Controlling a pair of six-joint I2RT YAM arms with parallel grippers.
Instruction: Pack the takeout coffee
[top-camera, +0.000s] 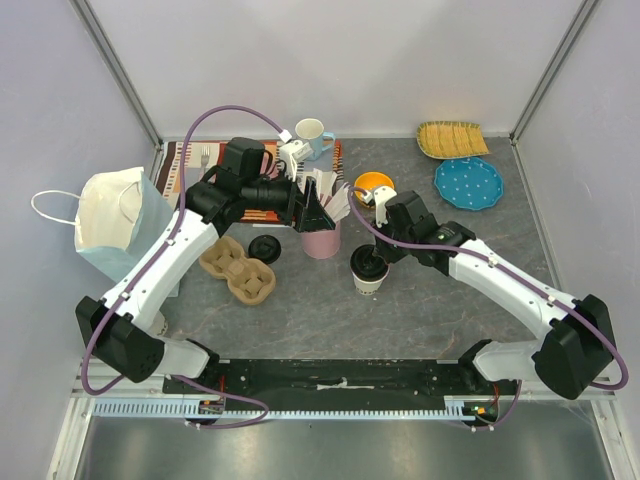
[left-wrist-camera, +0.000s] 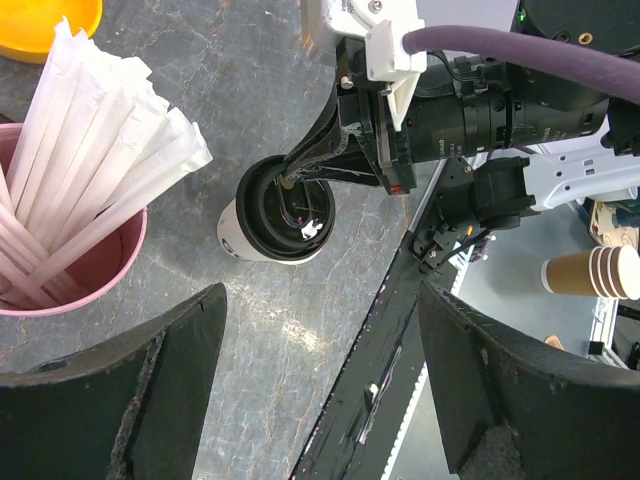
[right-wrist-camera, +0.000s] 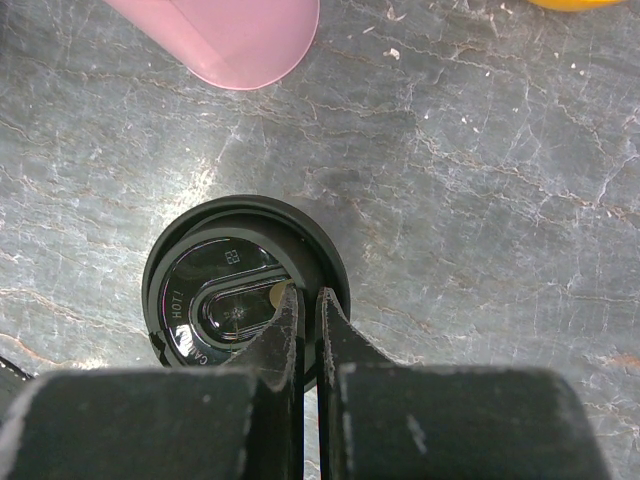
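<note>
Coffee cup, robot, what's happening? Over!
Left gripper open, empty. Right gripper shut on coffee cup, at lid rim. Cup upright on table. Pink straw cup nearby, not touching.

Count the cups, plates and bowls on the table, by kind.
Cups: 3 (takeout coffee, pink cup, light-blue mug)
Plates: 2 (blue dotted plate, yellow woven plate)
Bowls: 1 (orange bowl)
Total: 6

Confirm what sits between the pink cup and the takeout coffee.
Nothing: only bare grey table separates the pink cup from the takeout coffee. The right wrist view shows it best, and the left wrist view agrees.
</note>
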